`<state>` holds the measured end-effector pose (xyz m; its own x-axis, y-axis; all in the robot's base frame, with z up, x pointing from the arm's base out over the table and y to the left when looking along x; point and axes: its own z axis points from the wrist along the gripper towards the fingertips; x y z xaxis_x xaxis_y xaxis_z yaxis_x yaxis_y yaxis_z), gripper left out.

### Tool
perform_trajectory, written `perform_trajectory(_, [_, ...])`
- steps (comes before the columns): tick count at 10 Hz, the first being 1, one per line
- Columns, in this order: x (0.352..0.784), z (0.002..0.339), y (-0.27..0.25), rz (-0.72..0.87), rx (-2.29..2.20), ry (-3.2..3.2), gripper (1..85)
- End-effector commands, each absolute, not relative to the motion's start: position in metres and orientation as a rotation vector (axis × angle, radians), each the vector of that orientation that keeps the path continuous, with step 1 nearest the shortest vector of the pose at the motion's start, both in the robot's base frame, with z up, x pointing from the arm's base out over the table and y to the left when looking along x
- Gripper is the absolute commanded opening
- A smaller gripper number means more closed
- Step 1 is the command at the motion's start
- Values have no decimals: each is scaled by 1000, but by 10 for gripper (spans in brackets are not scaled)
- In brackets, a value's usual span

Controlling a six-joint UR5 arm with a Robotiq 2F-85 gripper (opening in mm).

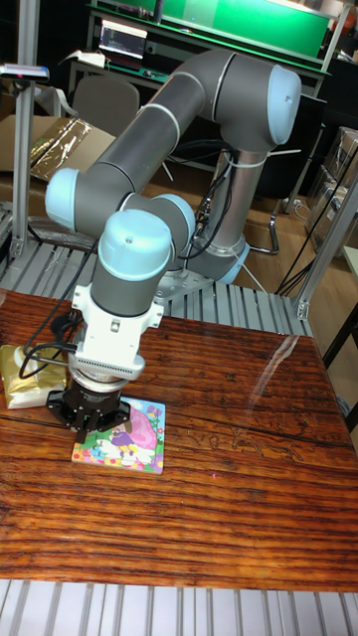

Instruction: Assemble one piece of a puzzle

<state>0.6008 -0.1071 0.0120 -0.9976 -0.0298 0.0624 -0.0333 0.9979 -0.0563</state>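
Note:
A colourful picture puzzle board (131, 440) lies flat on the wooden table, left of centre. My gripper (90, 429) hangs straight down over the board's far-left part, its black body covering that corner. The fingers are hidden under the wrist, so I cannot see whether they hold a piece. No loose puzzle piece shows anywhere on the table.
A yellowish packet (27, 373) lies at the table's left edge (6, 417), close behind the gripper. Black cables (45, 343) loop from the wrist toward it. The arm's base (214, 263) stands behind the table on ribbed metal.

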Motion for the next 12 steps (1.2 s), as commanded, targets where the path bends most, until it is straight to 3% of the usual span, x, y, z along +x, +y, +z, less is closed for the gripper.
perform_trajectory(1, [603, 9, -107, 55, 47, -3098, 13])
perform_trajectory(12, [604, 6, -105, 31, 43, -3108, 17])
